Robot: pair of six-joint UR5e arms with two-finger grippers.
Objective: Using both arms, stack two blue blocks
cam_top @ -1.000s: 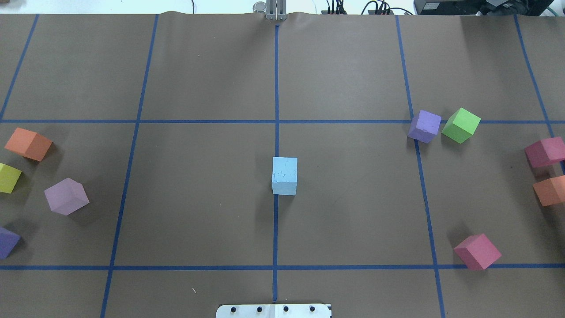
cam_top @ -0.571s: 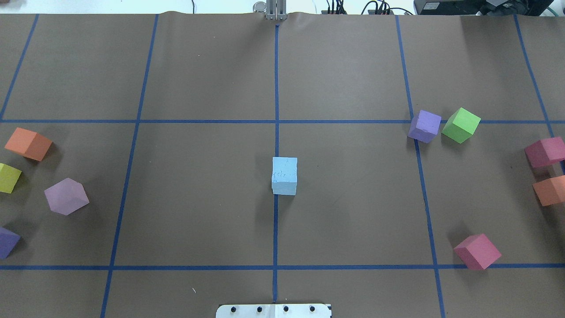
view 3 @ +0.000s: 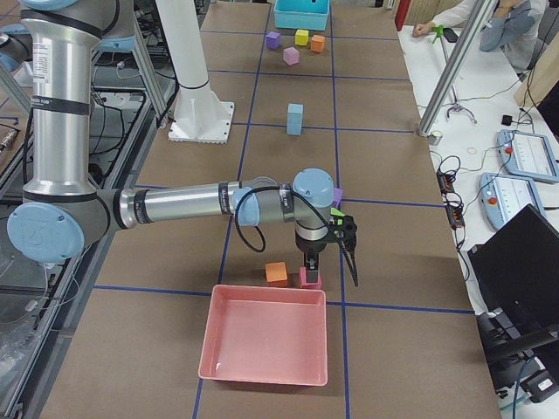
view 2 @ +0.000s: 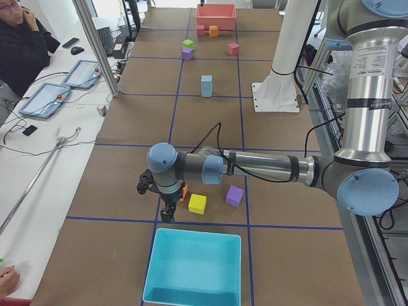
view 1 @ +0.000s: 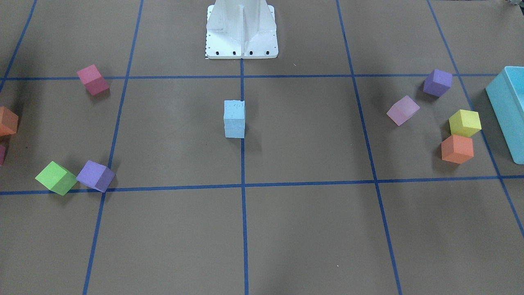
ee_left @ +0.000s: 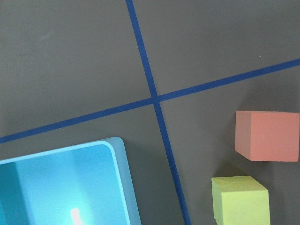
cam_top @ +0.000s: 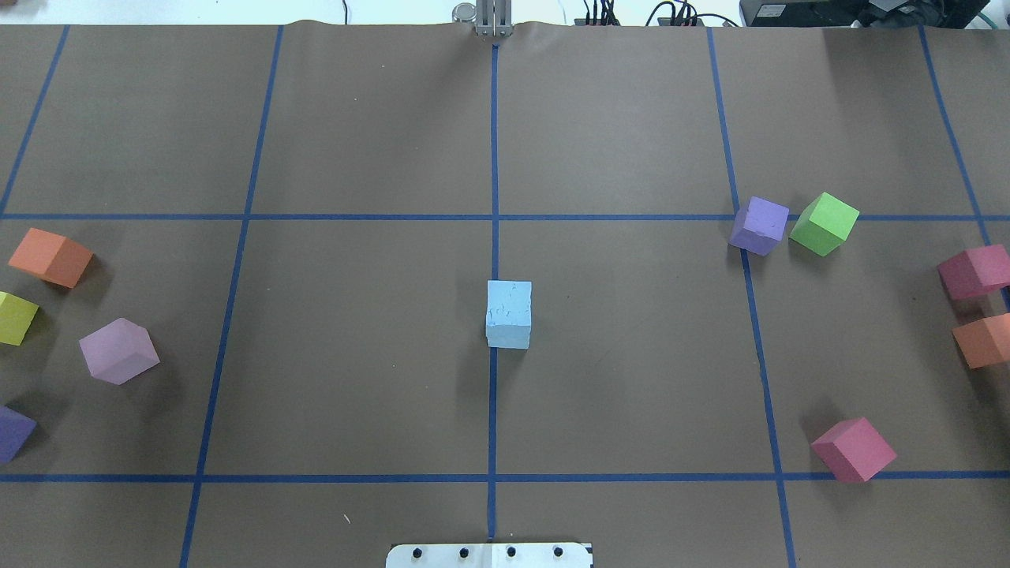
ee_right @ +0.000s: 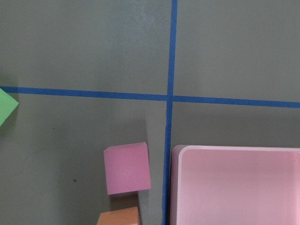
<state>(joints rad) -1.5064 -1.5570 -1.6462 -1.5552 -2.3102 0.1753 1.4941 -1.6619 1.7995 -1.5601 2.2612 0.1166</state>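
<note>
The two blue blocks stand stacked at the table's centre on the blue tape line: upper block on lower block. The overhead view shows the stack from above. No gripper is near it. My left gripper hangs far off by the teal box, over an orange cube and a yellow cube. My right gripper hangs by the pink tray, over a pink cube. I cannot tell whether either gripper is open or shut; no fingers show in the wrist views.
A teal box lies at the table's left end, a pink tray at its right end. Purple, green, pink, orange and lilac cubes lie scattered. The white base stand is behind the stack.
</note>
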